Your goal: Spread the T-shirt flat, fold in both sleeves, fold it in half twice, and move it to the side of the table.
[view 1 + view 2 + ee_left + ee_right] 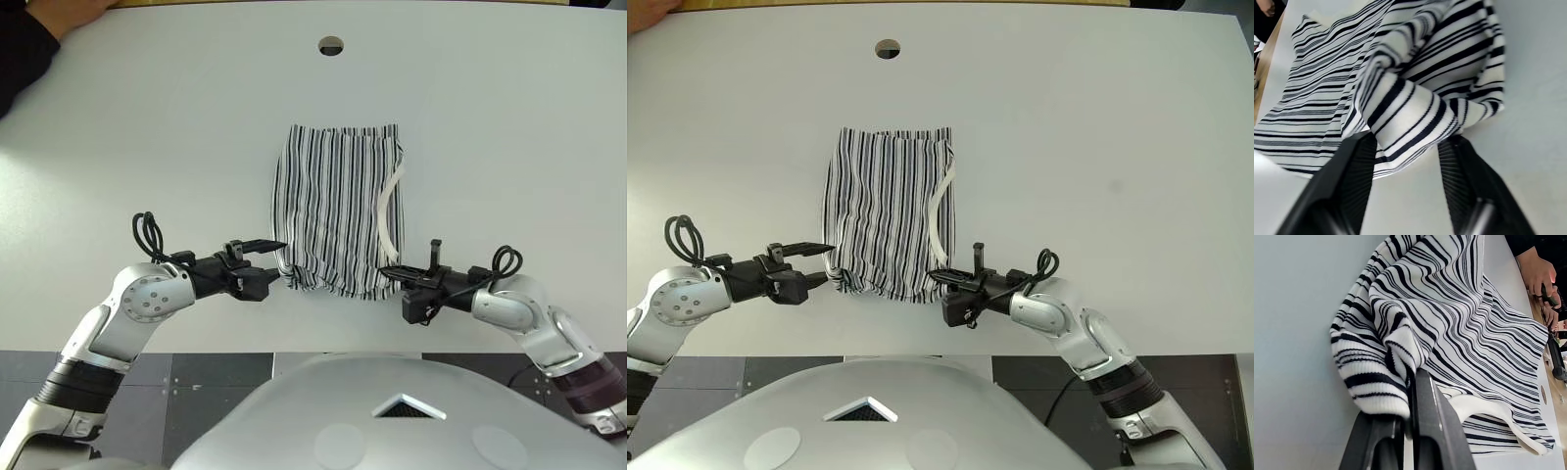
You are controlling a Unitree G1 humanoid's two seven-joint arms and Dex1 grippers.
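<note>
Left eye view has the broad white table (509, 137) as its biggest thing, smooth and matte, with a straight near edge.

On it, in the middle and toward the near edge, lies the T-shirt (328, 196). It is folded into a tall, narrow rectangle with the sleeves turned in. It is a knit with fine ribs, white with dark stripes that run along its length. The far edge lies flat and fairly straight, while the near edge is rumpled and bunched at both corners.

The left gripper (282, 262) sits low over the table at the shirt's near left corner. It is released: its dark ribbed fingers (1359, 171) stand spread, with a thick rolled bulge of striped cloth lying between them. In the left wrist view that roll touches both pads.

The right gripper (390, 274) sits at the near right corner and is clenched on the T-shirt. In the right wrist view its two fingers (1425, 401) are closed together, with a pucker of hem nipped in the slit between them.

A plain white neckband (390, 211) curves in a narrow arc along the shirt's right side, soft and slightly raised.

A small oval hole (331, 45) sits in the tabletop, well beyond the shirt.
</note>
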